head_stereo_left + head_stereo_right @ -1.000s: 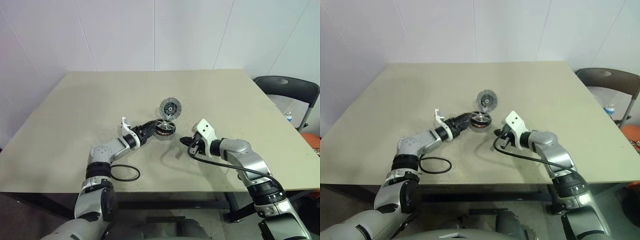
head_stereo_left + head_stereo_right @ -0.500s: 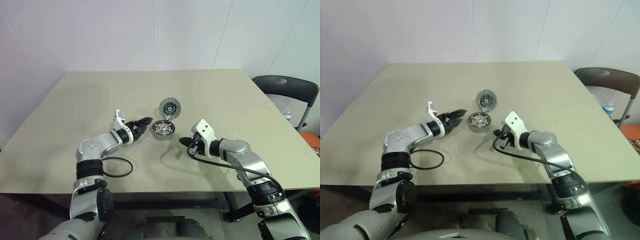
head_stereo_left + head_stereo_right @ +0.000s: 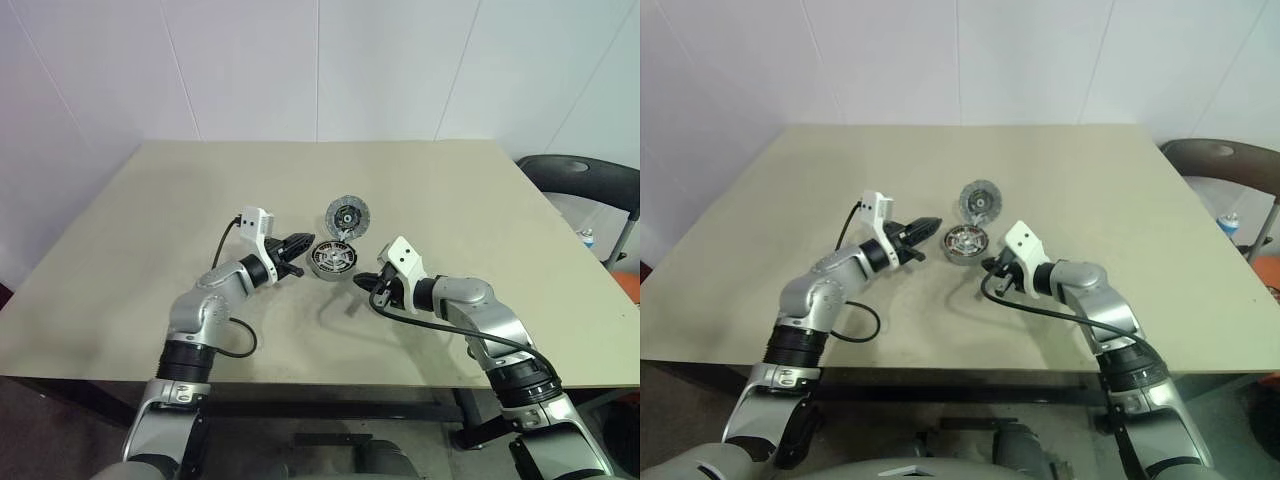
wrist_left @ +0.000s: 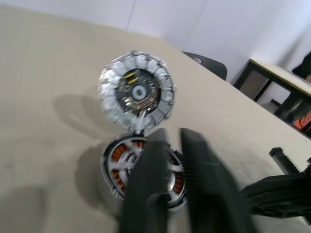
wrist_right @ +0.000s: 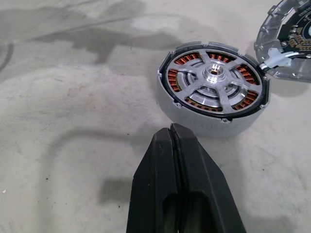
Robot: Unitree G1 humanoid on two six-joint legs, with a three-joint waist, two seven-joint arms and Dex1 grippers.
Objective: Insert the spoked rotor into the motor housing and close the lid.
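Observation:
The motor housing sits mid-table, copper windings showing through the spoked rotor that lies inside it. The ribbed grey lid stands upright behind the housing, joined at its rim, and faces me in the left wrist view as lid. My left gripper hovers just left of the housing, pointing level at it, shut and empty. My right gripper hangs just right of and nearer than the housing, shut with nothing in it; the right wrist view has that gripper a short way off the housing wall.
The tan table spreads wide on every side of the parts. A black cable hangs in a loop from my left arm, another cable runs along my right. A dark chair stands past the table's right edge.
My left gripper has risen a little, rolled and shut. The rotor stays in the housing. The right gripper has kept still.

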